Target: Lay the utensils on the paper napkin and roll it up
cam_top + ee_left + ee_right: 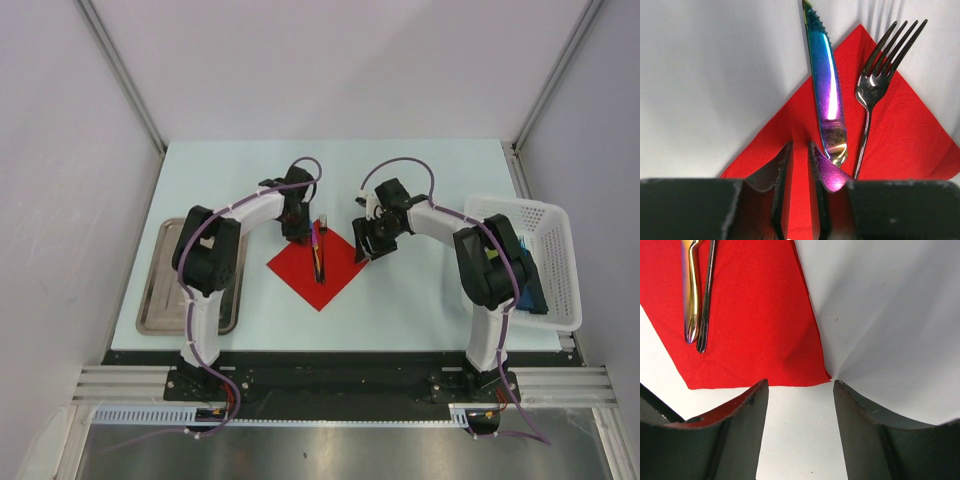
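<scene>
Left gripper nearest lens: jaws narrowly apart, empty, red showing between. Right gripper: jaws wide, empty, napkin corner at 12 o'clock between the tips. Red paper napkin flat on table, diamond-wise; left gripper at its 11 o'clock, right gripper at its 3 o'clock corner. Iridescent knife on napkin, blade's base just beside left fingertip, blade toward 12. Fork alongside at 1 o'clock, tines past napkin edge.

White-black arms, purple cables
</scene>
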You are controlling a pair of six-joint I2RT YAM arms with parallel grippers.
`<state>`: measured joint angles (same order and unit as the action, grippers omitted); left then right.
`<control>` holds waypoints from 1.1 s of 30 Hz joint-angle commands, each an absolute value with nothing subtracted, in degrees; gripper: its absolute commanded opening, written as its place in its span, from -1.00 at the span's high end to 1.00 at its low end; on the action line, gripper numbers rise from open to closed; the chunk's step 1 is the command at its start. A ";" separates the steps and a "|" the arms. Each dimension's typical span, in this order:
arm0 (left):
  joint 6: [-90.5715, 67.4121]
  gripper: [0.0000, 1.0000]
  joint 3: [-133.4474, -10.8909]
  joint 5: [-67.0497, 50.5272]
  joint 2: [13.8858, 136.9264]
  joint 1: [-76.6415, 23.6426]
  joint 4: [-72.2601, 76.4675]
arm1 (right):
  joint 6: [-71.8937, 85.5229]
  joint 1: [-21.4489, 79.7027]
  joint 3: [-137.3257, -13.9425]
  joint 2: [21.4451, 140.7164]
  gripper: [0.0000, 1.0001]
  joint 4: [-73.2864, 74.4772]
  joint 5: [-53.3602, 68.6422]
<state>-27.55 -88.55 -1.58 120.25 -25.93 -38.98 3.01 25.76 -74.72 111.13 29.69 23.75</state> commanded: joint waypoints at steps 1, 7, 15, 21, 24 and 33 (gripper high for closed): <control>-28.12 0.53 -89.82 3.25 123.13 -26.81 -39.63 | 2.72 25.66 -76.11 111.45 -0.20 29.00 23.12; -28.83 0.49 -90.88 6.24 123.84 -27.86 -40.61 | 2.73 25.58 -76.11 111.27 -0.21 29.09 23.12; -29.18 0.37 -91.23 7.12 124.28 -28.48 -41.13 | 2.81 25.23 -76.20 111.36 -0.22 29.27 23.38; -29.35 0.30 -91.41 7.21 124.72 -28.65 -41.40 | 2.90 24.70 -76.29 111.45 -0.22 29.27 23.82; -29.53 0.29 -91.49 7.29 124.80 -28.65 -41.48 | 3.08 24.61 -76.11 111.27 -0.22 29.36 24.08; -28.83 0.28 -95.09 5.72 119.37 -27.51 -41.31 | 1.41 23.56 -78.13 110.13 -0.28 30.58 28.56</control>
